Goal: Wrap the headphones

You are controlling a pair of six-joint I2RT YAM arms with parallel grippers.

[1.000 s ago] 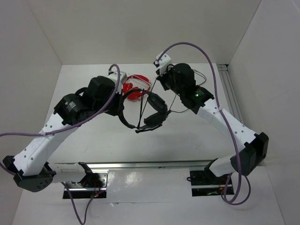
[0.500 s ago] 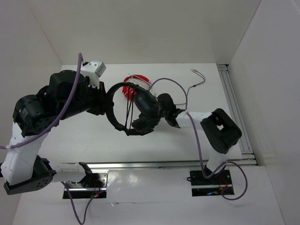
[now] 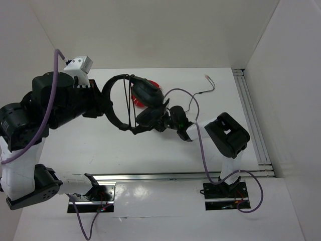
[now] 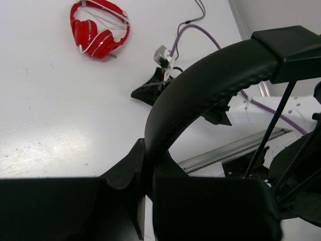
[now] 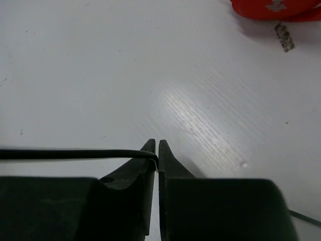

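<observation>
The black headphones [image 3: 119, 103] hang in the air at table centre, with the earcups [image 3: 146, 91] to the right. My left gripper [image 3: 106, 100] is shut on the padded headband [image 4: 200, 90], which fills the left wrist view. Strands of the thin dark cable [image 3: 131, 103] run across the headband loop. My right gripper [image 3: 163, 122] is low over the table, partly under the lower earcup. It is shut on the cable [image 5: 75, 153], which leads off to the left. The cable's plug end [image 3: 206, 76] lies at the back right.
Red headphones [image 3: 143, 95] lie on the table behind the black ones, and also show in the left wrist view [image 4: 99, 27] and the right wrist view [image 5: 276, 7]. White walls enclose the table. A metal rail [image 3: 165, 176] runs along the near edge.
My left arm swung left and up, carrying the headphones toward the back left. My right arm dropped from the back right to low at centre, drawing the cable with it.
</observation>
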